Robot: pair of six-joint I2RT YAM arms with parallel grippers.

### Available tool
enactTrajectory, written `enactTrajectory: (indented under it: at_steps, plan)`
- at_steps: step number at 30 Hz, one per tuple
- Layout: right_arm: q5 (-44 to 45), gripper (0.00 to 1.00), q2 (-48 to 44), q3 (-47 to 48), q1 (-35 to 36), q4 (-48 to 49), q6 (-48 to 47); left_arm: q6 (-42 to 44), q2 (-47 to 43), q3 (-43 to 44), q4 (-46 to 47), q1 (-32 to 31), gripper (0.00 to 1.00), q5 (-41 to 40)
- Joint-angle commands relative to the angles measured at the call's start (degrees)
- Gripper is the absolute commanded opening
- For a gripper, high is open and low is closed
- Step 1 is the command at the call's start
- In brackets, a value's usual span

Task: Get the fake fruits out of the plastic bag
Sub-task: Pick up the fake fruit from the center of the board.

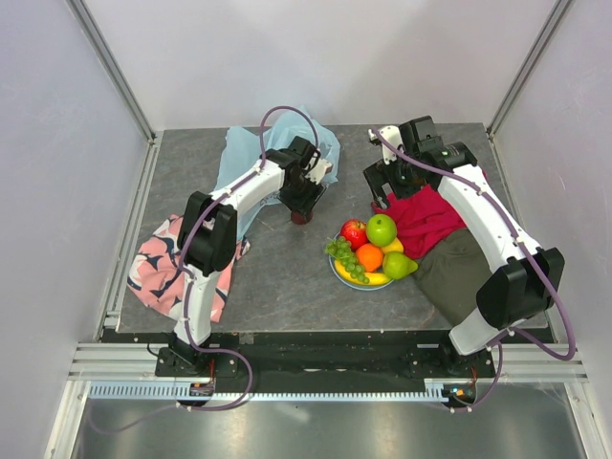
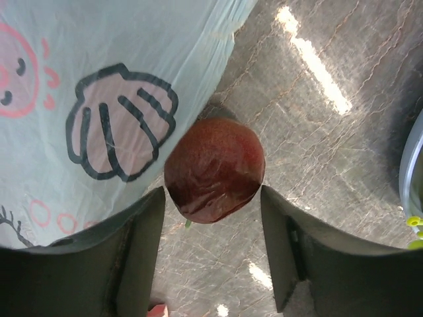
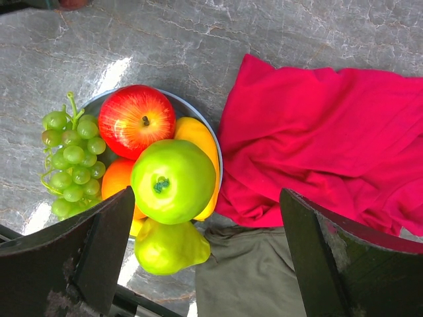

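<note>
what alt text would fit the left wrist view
A dark red plum sits between the dark fingers of the left gripper, grey marbled table behind it. A pale-blue plastic bag printed with a pink shell lies beside it, upper left.

Text: none readable | plastic bag: drawings only, seemingly no lettering

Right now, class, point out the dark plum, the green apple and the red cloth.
dark plum (image 2: 215, 170), left wrist view, middle of its glossy skin.
green apple (image 3: 178, 173), right wrist view, its top face beside the stem dimple.
red cloth (image 3: 317, 139), right wrist view, a fold near its middle.
</note>
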Motion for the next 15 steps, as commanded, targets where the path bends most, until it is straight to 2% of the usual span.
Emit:
enactTrajectory:
  at_steps: [1,6,11,13,15]
  plan:
    - [-0.2,0.98,-1.4,0.1,-0.4,1.0,0.7,1.8,0.3,3.0,-1.9,-0.5,0.59,-0.1]
    - [-0.2,0.98,-1.5,0.1,-0.4,1.2,0.7,2.1,-0.1,3.4,-2.3,-0.4,0.47,0.5]
    - [-0.2,0.98,-1.5,0.0,-0.3,1.4,0.7,2.3,0.3,3.1,-2.7,-0.4,0.50,0.5]
    - [-0.1,0.98,-1.7,0.0,-0.3,1.4,0.7,2.6,0.5,3.2,-3.0,-0.4,0.42,1.3]
    - [0.1,0.98,-1.9,-0.1,-0.3,1.3,0.7,2.5,0.2,3.1,-3.0,-0.5,0.41,1.5]
